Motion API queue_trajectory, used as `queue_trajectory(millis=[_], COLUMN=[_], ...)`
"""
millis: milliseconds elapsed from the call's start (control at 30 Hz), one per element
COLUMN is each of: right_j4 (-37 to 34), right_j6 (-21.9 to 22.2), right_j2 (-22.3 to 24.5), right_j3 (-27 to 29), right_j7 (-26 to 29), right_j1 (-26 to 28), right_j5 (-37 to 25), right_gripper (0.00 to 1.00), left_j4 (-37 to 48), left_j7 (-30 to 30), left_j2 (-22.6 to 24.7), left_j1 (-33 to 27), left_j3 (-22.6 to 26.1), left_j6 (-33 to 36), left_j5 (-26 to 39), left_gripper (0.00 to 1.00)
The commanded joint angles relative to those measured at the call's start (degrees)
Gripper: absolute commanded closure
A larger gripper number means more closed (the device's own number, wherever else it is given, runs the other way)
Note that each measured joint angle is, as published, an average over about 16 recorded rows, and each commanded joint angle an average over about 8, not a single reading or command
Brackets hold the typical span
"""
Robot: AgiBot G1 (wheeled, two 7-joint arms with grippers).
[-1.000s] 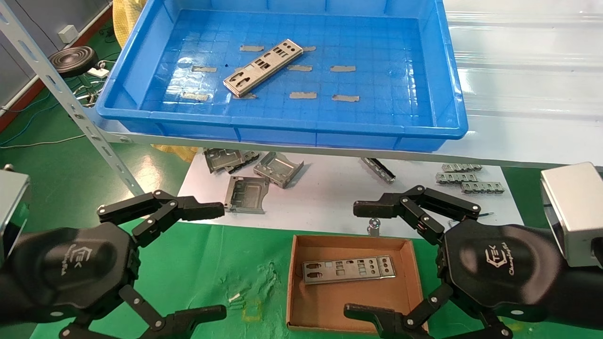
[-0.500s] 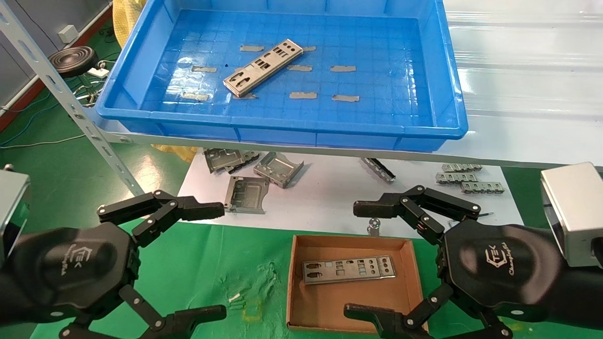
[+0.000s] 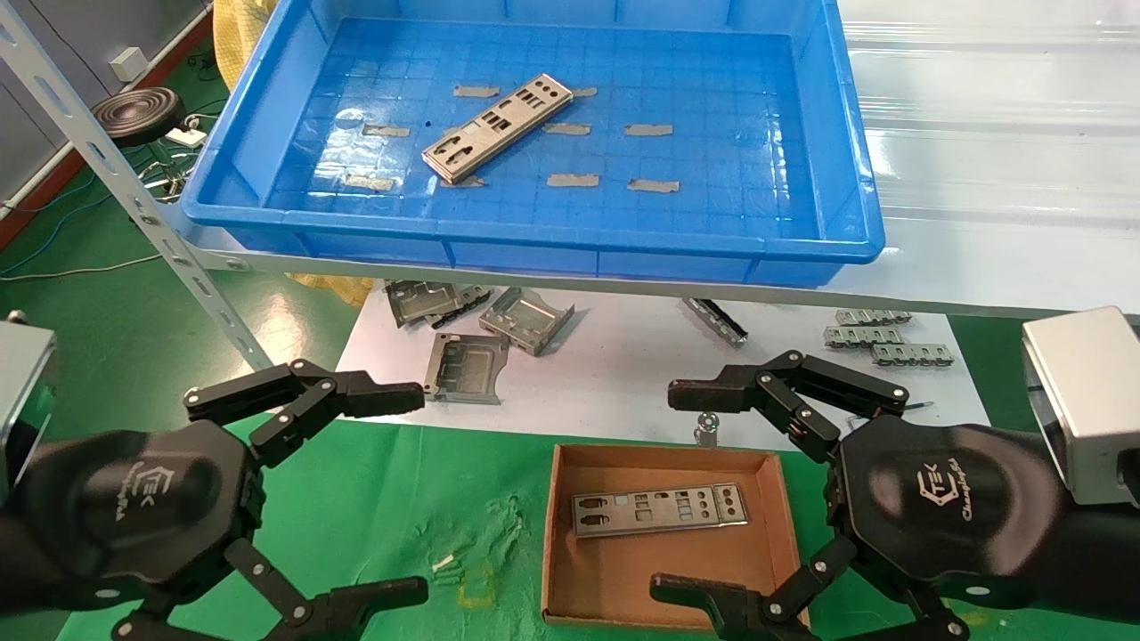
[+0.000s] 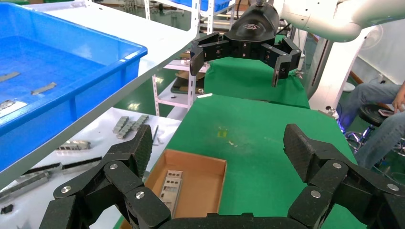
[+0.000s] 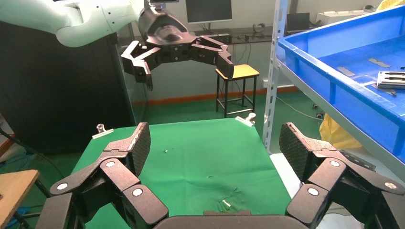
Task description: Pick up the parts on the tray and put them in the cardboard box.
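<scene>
One silver-grey punched plate (image 3: 497,128) lies slantwise on the floor of the blue tray (image 3: 534,240) on the shelf. A second plate (image 3: 657,509) lies flat in the brown cardboard box (image 3: 557,534) on the green cloth; it also shows in the left wrist view (image 4: 169,188). My left gripper (image 3: 392,494) is open and empty, low at the near left. My right gripper (image 3: 681,490) is open and empty, hovering at the box's right side. The tray plate's end shows in the right wrist view (image 5: 391,78).
Boxy folded metal brackets (image 3: 463,365) and small connector strips (image 3: 877,336) lie on white paper below the shelf. Grey tape strips (image 3: 572,180) dot the tray floor. A slanted metal shelf post (image 3: 134,205) stands at the left.
</scene>
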Motion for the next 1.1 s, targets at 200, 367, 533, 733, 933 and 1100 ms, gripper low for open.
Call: queue_trajectory(millis=[200,367,533,733,933,1100], right_j4=[0.0,0.0,0.0,0.0,0.0,0.0], right_j6=[0.0,0.0,0.0,0.0,0.0,0.0], right_j2=[0.0,0.0,0.0,0.0,0.0,0.0], right_j3=[0.0,0.0,0.0,0.0,0.0,0.0], right_j7=[0.0,0.0,0.0,0.0,0.0,0.0], right_j1=[0.0,0.0,0.0,0.0,0.0,0.0], right_j5=[0.0,0.0,0.0,0.0,0.0,0.0], right_gripper=[0.0,0.0,0.0,0.0,0.0,0.0], left_j4=[0.0,0.0,0.0,0.0,0.0,0.0], left_j7=[0.0,0.0,0.0,0.0,0.0,0.0], left_j2=[0.0,0.0,0.0,0.0,0.0,0.0], left_j1=[0.0,0.0,0.0,0.0,0.0,0.0], left_j3=[0.0,0.0,0.0,0.0,0.0,0.0], left_j6=[0.0,0.0,0.0,0.0,0.0,0.0], left_j5=[0.0,0.0,0.0,0.0,0.0,0.0], left_gripper=[0.0,0.0,0.0,0.0,0.0,0.0])
